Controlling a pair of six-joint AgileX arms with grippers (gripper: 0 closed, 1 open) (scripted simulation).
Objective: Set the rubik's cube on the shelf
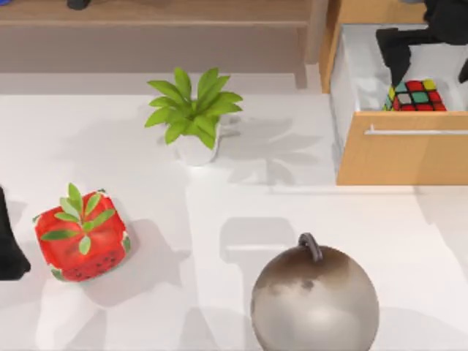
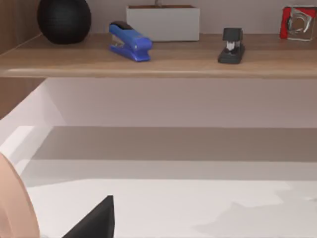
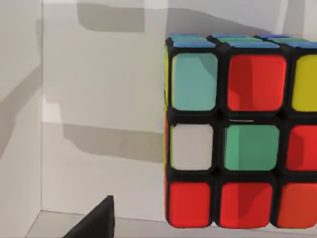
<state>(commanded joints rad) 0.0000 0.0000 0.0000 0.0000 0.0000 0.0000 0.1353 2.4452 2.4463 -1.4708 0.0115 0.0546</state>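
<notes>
The right gripper (image 1: 417,66) hangs over the open drawer (image 1: 402,153) at the counter's right, its dark body reaching down from the far edge. Whether its jaws are spread or pressed together I cannot tell; one dark finger (image 3: 96,220) edges into the right wrist view, with no partner to judge the gap by. Just ahead of it sits the rubik's cube (image 1: 417,96) — close in the right wrist view (image 3: 237,134), a face of red, green, white and yellow squares turned toward the camera. The cube has no long axis, so approach direction matters more than rotation.

The cube lies inside the drawer, against its front panel, resting on the pale floor; it probably is not yet gripped. The right arm is much the nearer. The left gripper (image 1: 9,241) idles at the counter's left edge, beside the strawberry block (image 1: 80,238).

The shelf (image 1: 153,13) runs along the far side — it already carries a blue stapler (image 2: 130,41), a black stapler (image 2: 231,46) and a dark ball (image 2: 64,20).
</notes>
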